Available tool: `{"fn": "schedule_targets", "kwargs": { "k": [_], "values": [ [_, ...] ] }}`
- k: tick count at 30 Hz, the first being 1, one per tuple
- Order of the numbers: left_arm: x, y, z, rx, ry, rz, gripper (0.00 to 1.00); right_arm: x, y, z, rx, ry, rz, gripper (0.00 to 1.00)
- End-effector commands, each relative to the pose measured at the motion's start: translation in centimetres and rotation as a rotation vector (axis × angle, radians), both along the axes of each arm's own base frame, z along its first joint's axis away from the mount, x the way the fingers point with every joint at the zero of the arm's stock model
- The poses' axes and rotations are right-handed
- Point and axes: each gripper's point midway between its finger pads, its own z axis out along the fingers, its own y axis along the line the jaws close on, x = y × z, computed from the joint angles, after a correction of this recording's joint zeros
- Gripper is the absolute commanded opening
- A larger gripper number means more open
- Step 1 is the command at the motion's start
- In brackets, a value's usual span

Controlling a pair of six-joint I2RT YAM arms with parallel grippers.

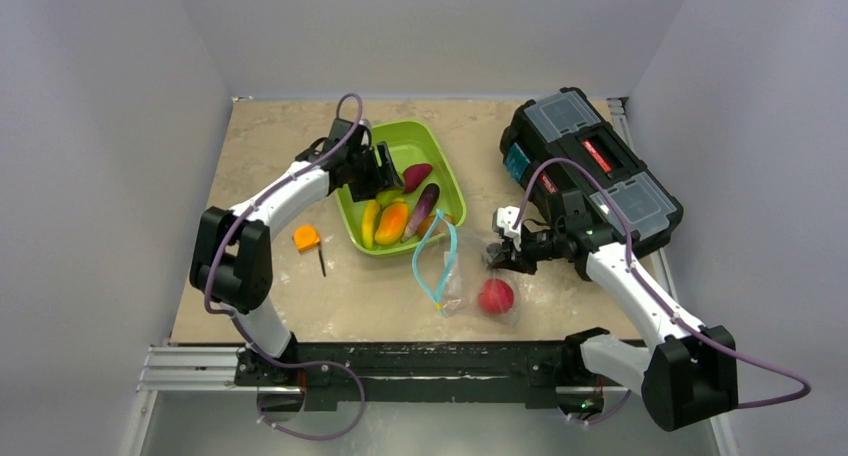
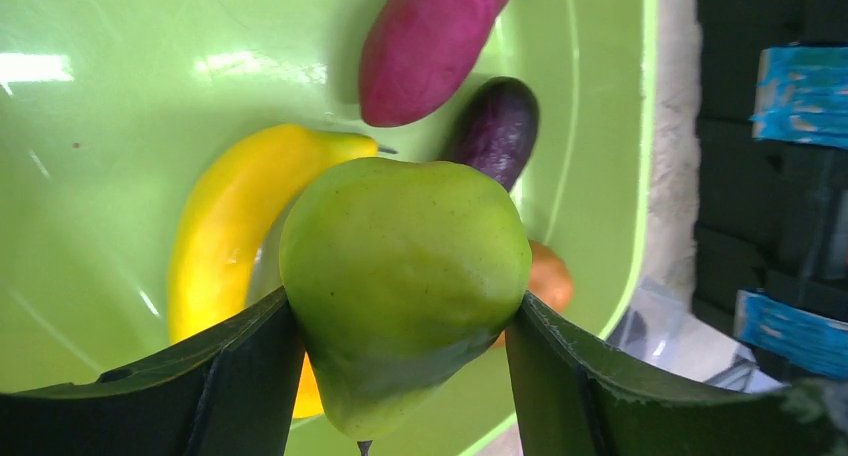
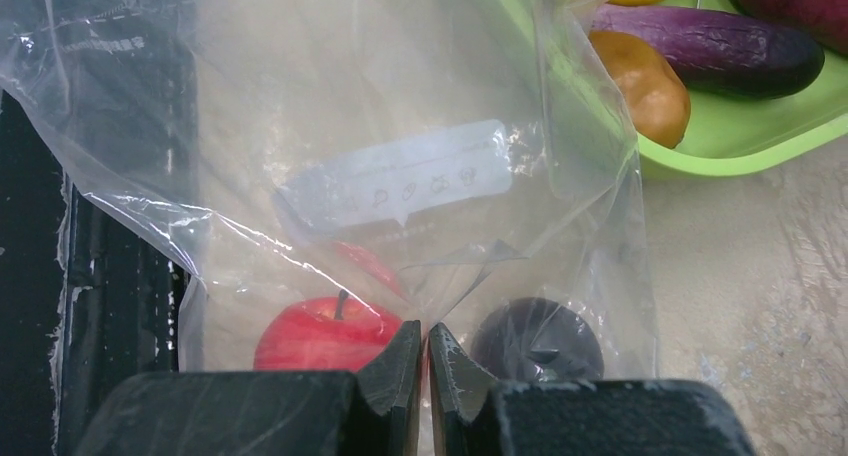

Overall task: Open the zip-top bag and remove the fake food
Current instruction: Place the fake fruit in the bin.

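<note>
Green pear [image 2: 405, 286] clamped in the left gripper [image 2: 402, 311], over the tray [image 2: 100, 176] (banana [image 2: 230, 216] and eggplant [image 2: 497, 131] lie there).
Release it gently onto bare tray; the right gripper [image 3: 427, 341], pinched on the bag [image 3: 330, 106] beside the tray, should lift so the apple [image 3: 315, 336] and dark piece [image 3: 535, 341] stay reachable.

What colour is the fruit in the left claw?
Green. The pear in the left claw shows best in the left wrist view.
</note>
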Motion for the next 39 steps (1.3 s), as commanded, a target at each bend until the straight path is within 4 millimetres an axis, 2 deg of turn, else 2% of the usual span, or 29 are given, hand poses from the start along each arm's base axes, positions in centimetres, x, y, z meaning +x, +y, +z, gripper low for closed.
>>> {"fn": "schedule_targets", "kwargs": {
  "k": [1, 5, 9, 12, 15, 17, 20, 22, 25, 29, 32, 36, 39],
  "values": [
    [0.5, 1.4, 0.7, 0.105, -0.014, -0.025, 0.64, -0.1, 0.0, 0.6, 0.024, -0.028, 0.020, 0.06],
    [1.1, 1.5, 2.7, 0.103, -0.086, -0.033, 0.84, -0.1, 0.0, 0.6, 0.022, -0.026, 0.023, 0.13],
    [1.1, 2.1, 5.4, 0.114, -0.173, -0.036, 0.98, -0.3, -0.1, 0.4, 0.017, -0.021, 0.032, 0.19],
    [0.6, 2.6, 6.8, 0.119, -0.226, -0.036, 1.00, -0.4, -0.1, 0.4, 0.015, -0.016, 0.037, 0.20],
    [-0.4, 3.3, 7.2, 0.059, -0.245, 0.011, 1.00, -0.6, -0.1, 0.5, 0.013, -0.011, 0.044, 0.21],
    [-1.6, 2.6, 7.9, -0.059, -0.268, -0.036, 0.99, -0.7, -0.1, 0.7, 0.011, -0.016, 0.047, 0.22],
    [-4.5, 1.7, 9.4, -0.167, -0.344, -0.128, 0.93, -0.6, -0.2, 0.9, 0.007, -0.019, 0.048, 0.24],
    [-6.9, 1.1, 10.6, -0.215, -0.382, -0.187, 0.91, -0.5, -0.2, 1.1, 0.007, -0.017, 0.049, 0.25],
    [-10.7, 0.1, 11.1, -0.245, -0.412, -0.264, 0.90, -0.7, -0.1, 1.2, 0.006, -0.007, 0.058, 0.29],
    [-15.4, -0.5, 9.7, -0.216, -0.372, -0.317, 0.89, -1.2, 0.0, 1.8, 0.011, -0.002, 0.095, 0.37],
    [-17.9, 0.1, 7.4, -0.217, -0.314, -0.301, 0.86, -2.1, -0.1, 2.5, 0.013, -0.005, 0.143, 0.44],
    [-20.2, 1.3, 5.2, -0.214, -0.244, -0.272, 0.81, -4.2, -1.0, 2.2, -0.037, -0.028, 0.266, 0.53],
    [-21.3, 1.5, 3.7, -0.224, -0.190, -0.264, 0.71, -5.4, -2.0, 1.3, -0.087, -0.067, 0.354, 0.57]
  ]
}}
